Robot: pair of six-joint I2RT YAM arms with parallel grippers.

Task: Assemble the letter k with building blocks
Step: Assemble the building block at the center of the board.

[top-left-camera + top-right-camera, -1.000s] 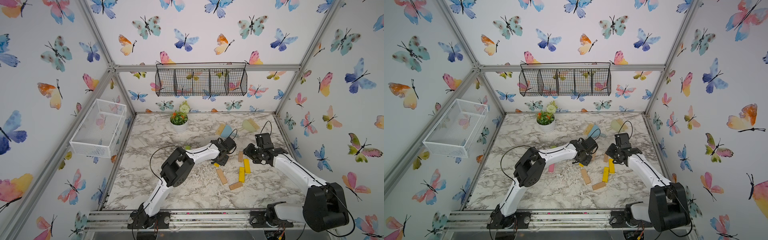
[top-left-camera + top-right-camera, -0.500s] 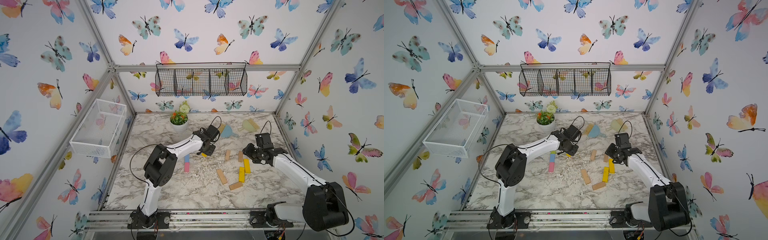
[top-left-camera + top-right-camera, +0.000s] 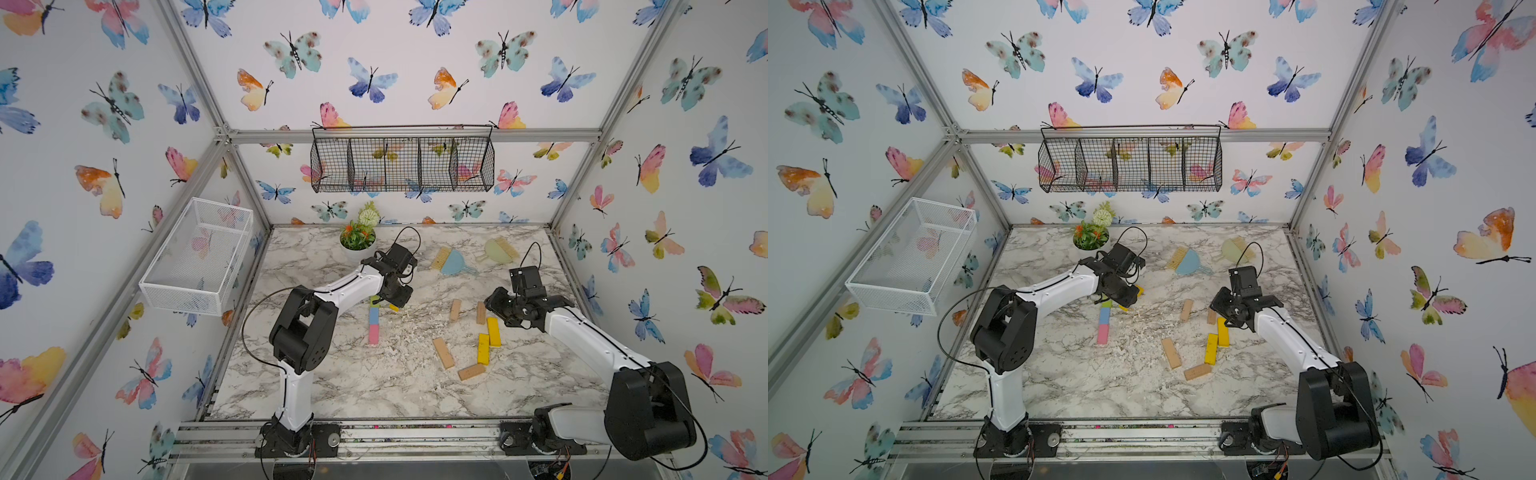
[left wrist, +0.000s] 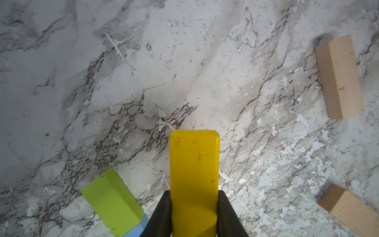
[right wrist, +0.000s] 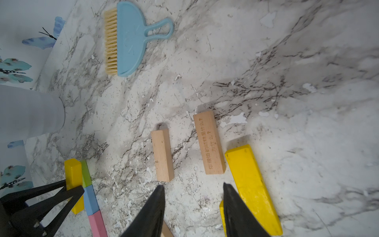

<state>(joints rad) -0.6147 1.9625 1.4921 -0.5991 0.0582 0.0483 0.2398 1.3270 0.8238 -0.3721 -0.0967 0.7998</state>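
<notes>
A: What changed?
B: The left fingers (image 4: 162,215) swung leftward, still clenched on a glossy long yellow block (image 4: 194,164), beside the lime-green block (image 4: 111,201) ending the blue-pink column (image 3: 373,326) mid-counter (image 3: 332,386). The right fingers (image 5: 153,215) gape, empty.

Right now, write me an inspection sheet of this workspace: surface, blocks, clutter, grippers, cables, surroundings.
Surface: marble tabletop, strewn with white flakes.
Job's things: lime-green block, light-blue block and pink block lie end to end in one line; two yellow blocks and four tan blocks lie loose near the right arm; a third yellow block is held beside the lime-green block.
Clutter: blue brush, green brush, potted plant near the back wall.
Grippers: left gripper shut on the third yellow block; right gripper open, empty.
Cables: black cable loops off the left arm, clear of the blocks.
Surroundings: black wire basket, white mesh basket, butterfly wallpaper.
</notes>
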